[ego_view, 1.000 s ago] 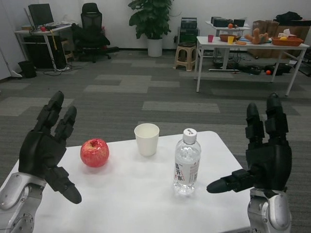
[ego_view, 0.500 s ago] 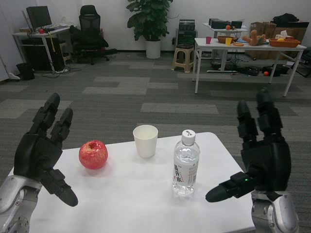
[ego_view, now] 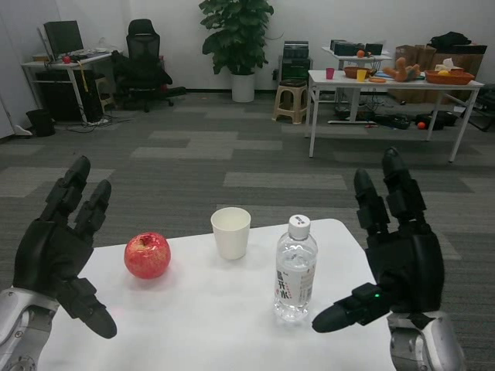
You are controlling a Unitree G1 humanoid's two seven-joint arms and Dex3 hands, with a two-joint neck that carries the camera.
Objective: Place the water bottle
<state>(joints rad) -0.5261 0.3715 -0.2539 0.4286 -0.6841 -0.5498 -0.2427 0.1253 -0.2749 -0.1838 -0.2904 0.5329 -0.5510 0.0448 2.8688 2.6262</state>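
Head view: we see the water bottle [ego_view: 295, 268] upright on the white table [ego_view: 209, 332], right of the paper cup [ego_view: 231, 232]; our right hand [ego_view: 399, 255] beside it and left hand [ego_view: 62, 251] both spread, holding nothing.

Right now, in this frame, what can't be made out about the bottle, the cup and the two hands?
- Water bottle: label print too small to read in the head view.
- Paper cup: its inside is hidden by its own rim and the viewing angle.
- Left hand: forearm cut off by the bottom-left corner.
- Right hand: only its back shows, so its palm is hidden.
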